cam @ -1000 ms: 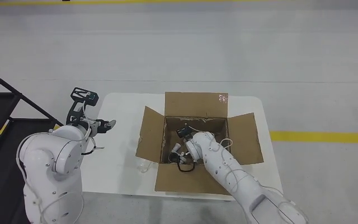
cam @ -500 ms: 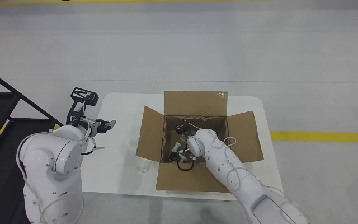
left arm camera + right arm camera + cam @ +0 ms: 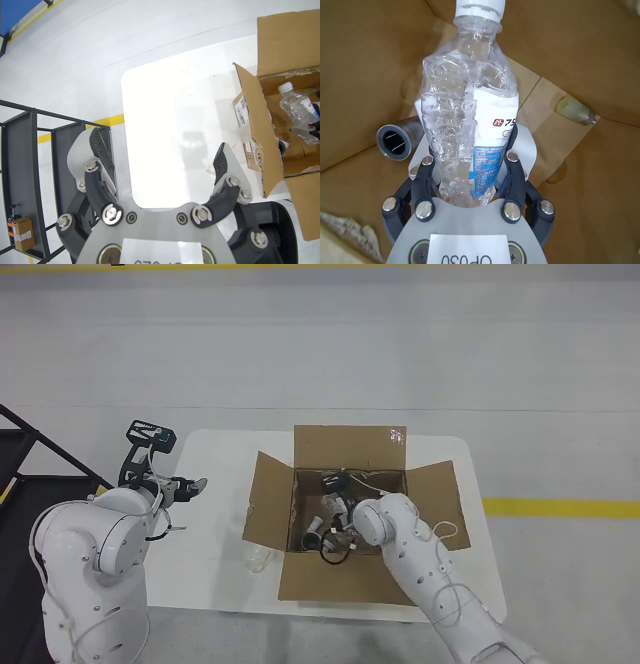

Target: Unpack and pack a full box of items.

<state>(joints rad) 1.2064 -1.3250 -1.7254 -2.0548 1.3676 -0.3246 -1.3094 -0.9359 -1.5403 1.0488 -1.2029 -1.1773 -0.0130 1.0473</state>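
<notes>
Bottle (image 3: 470, 112) is clamped in the right jaws inside the box (image 3: 350, 449), mid-frame from above. Over 1 second the right arm has been swung rightward, so lifting-out seems begun. Left jaws are held wide over the surface (image 3: 175, 100).

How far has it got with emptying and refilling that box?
Done: the box stands with flaps open. In hand: the right hand is clamped on a crumpled clear bottle inside the box. Left: a grey tube and a small yellowish cylinder lie on the box floor, and the left hand hangs open above the table, holding nothing. Whether packing has begun, I cannot tell.
</notes>
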